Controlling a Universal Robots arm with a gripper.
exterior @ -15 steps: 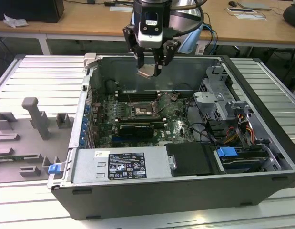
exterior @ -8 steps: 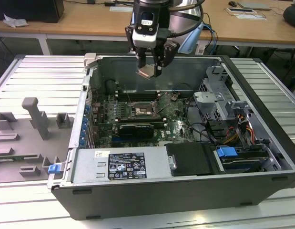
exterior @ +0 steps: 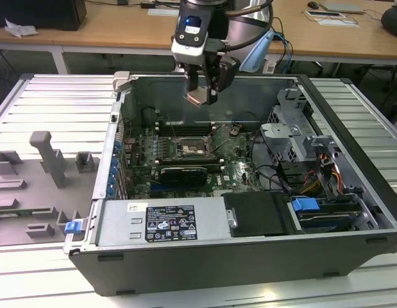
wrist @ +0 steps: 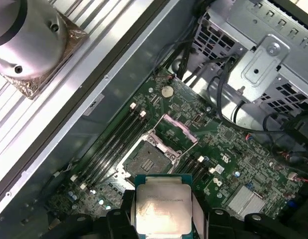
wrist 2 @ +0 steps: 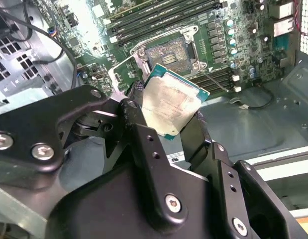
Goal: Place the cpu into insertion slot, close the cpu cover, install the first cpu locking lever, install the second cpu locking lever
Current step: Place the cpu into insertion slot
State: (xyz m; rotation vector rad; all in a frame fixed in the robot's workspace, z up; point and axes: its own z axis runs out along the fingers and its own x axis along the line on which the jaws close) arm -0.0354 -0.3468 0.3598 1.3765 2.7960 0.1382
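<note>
Item: cpu (wrist 2: 171,107), pinched by its edges in the jaws, held over the case (exterior: 352,212), well above slot (wrist: 153,155). Slot empty, cover (wrist: 179,130) raised. Outstanding: all four steps.

A robotics lab or workshop: an open computer case (exterior: 249,263) lies under the jaws of the gripper (exterior: 202,95) on a ribbed metal bench (exterior: 50,102). Grey plastic holders (exterior: 47,160) sit well aside of them, and wooden desks (exterior: 121,29) with papers (exterior: 338,20) stand beyond.
</note>
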